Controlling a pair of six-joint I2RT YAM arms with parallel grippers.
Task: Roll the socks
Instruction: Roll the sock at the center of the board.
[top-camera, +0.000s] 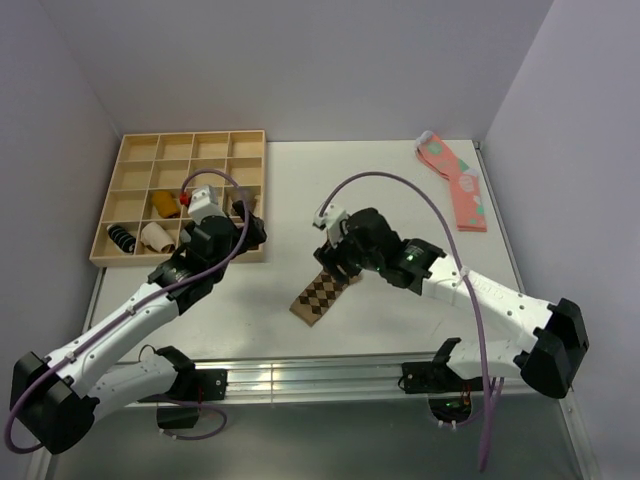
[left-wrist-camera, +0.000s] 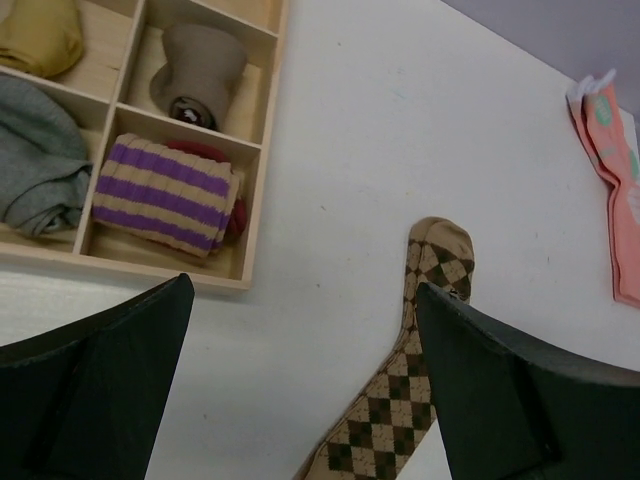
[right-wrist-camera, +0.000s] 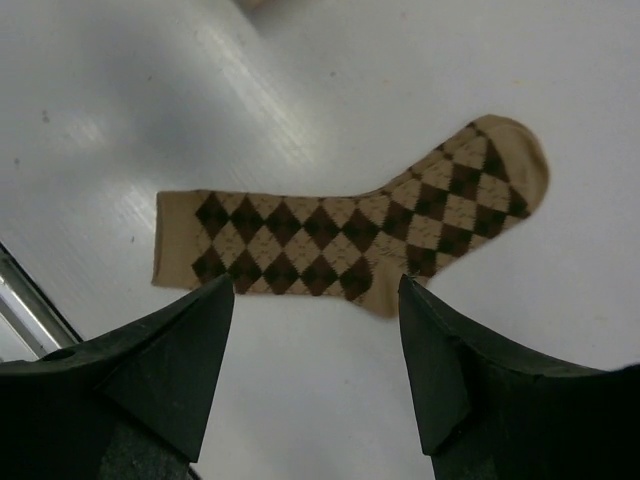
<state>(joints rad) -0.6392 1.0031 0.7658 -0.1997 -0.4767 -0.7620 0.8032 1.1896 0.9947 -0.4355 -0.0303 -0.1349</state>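
Because the socks (right-wrist-camera: 350, 240) lie flat and unrolled on the worktop (top-camera: 400, 180), I judge rolling not yet begun; every step is left. The right gripper (right-wrist-camera: 315, 370) hangs over them, jaws apart, empty. The left gripper (left-wrist-camera: 300, 400) is likewise apart and empty. I cannot tell whether one sock or a stacked pair lies there.
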